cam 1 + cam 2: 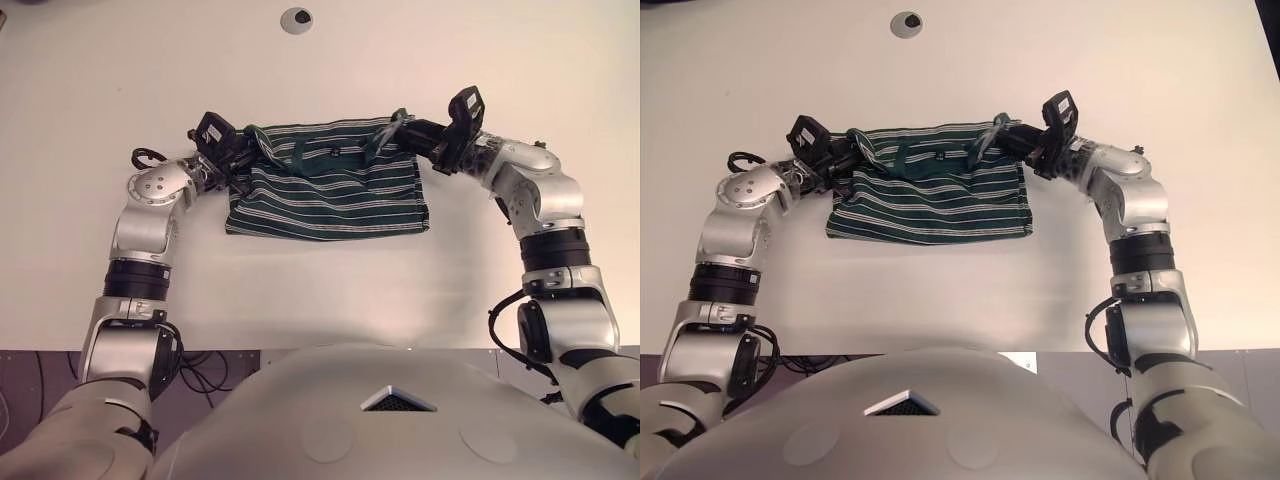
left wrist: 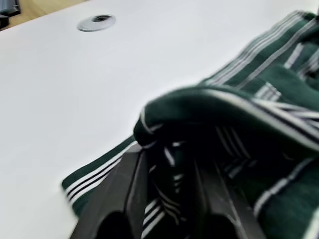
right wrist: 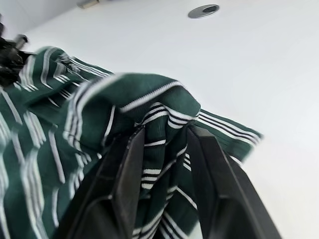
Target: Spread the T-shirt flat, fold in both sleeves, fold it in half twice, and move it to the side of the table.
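Your left gripper point(image 2: 171, 185) sits closest to its wrist camera, dark fingers point(image 2: 130, 189) clamped on a bunched fold of the green striped T-shirt point(image 1: 325, 195); that view is blurred, so read the clamp as probable. You have the right gripper point(image 3: 167, 164) likewise pinched on a raised ridge of cloth, stripes visible between its fingers point(image 3: 209, 172). From the head, you see the shirt as a folded rectangle mid-table, near edge flat on the white table point(image 1: 320, 290), far left and far right corners each lifted at a gripper. Round grommet point(image 1: 296, 19) lies at the table's far side, well apart from the shirt
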Robot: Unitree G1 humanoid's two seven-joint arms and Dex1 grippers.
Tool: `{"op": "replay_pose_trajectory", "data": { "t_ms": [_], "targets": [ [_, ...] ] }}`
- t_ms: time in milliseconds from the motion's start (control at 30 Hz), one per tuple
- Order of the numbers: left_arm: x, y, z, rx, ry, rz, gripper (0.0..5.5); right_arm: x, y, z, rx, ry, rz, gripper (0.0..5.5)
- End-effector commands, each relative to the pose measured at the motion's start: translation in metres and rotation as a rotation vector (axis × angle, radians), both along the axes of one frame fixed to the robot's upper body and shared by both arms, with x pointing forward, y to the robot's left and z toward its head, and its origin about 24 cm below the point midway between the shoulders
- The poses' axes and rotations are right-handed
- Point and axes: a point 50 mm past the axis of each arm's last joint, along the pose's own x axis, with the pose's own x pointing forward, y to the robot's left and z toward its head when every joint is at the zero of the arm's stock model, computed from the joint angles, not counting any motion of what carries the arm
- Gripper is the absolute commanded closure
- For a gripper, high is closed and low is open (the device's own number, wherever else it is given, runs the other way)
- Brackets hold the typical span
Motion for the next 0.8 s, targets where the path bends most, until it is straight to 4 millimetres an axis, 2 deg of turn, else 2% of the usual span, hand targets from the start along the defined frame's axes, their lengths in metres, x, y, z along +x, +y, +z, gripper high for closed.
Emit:
{"op": "replay_pose_trajectory", "data": {
  "t_ms": [33,200,267,333,433,500,567,600,700,767,800],
  "targets": [
    [0.009,0.014,0.003,-0.120,0.033,0.153,4.36,0.022,-0.007,0.003,0.116,0.108,-0.183,4.05],
    [0.016,0.021,0.012,-0.396,0.106,0.264,4.36,0.031,-0.027,-0.024,0.107,0.274,-0.441,4.05],
    [0.016,0.020,0.015,-0.445,0.120,0.266,4.36,0.031,-0.029,-0.027,0.115,0.284,-0.465,4.05],
    [0.016,0.018,0.017,-0.459,0.121,0.258,4.36,0.032,-0.025,-0.025,0.088,0.213,-0.420,4.05],
    [0.015,0.019,0.020,-0.433,0.057,0.258,4.36,0.030,-0.014,-0.006,0.018,-0.077,-0.288,4.05],
    [0.015,0.021,0.028,-0.393,-0.041,0.232,4.36,0.027,-0.012,0.005,-0.022,-0.230,-0.276,4.05],
    [0.009,0.018,0.040,-0.327,-0.187,0.149,4.36,0.020,-0.008,0.017,-0.063,-0.394,-0.256,4.05],
    [0.004,0.014,0.047,-0.298,-0.255,0.078,4.54,0.014,-0.004,0.022,-0.073,-0.466,-0.217,4.23],
    [-0.013,-0.002,0.057,-0.166,-0.369,-0.119,4.98,-0.004,0.010,0.024,-0.108,-0.553,-0.070,4.73],
    [-0.026,-0.016,0.054,-0.053,-0.383,-0.266,5.46,-0.015,0.020,0.017,-0.152,-0.554,0.036,5.22],
    [-0.033,-0.024,0.049,0.009,-0.378,-0.347,5.50,-0.020,0.024,0.011,-0.188,-0.544,0.083,5.38]
  ]
}}
